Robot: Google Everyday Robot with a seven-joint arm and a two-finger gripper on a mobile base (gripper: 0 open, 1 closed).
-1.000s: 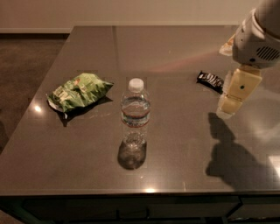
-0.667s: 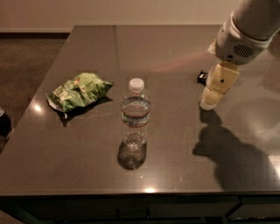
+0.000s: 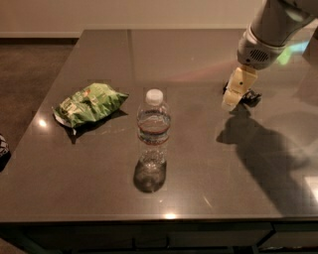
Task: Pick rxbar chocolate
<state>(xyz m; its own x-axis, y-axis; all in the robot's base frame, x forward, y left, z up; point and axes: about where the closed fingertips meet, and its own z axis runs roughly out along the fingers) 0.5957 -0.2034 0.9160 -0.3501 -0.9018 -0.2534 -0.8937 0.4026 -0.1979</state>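
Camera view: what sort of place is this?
Probably an office break room or similar indoor space: a dark glossy table holding snacks (green chip bag, water bottle, rxbar chocolate), brown floor, plain wall. The gripper hangs over the bar at the table's far right.

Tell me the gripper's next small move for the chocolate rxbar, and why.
Probably ease the gripper straight down: it hangs over the rxbar chocolate, covering most of it, with black wrapper showing beside it, well right of the water bottle.
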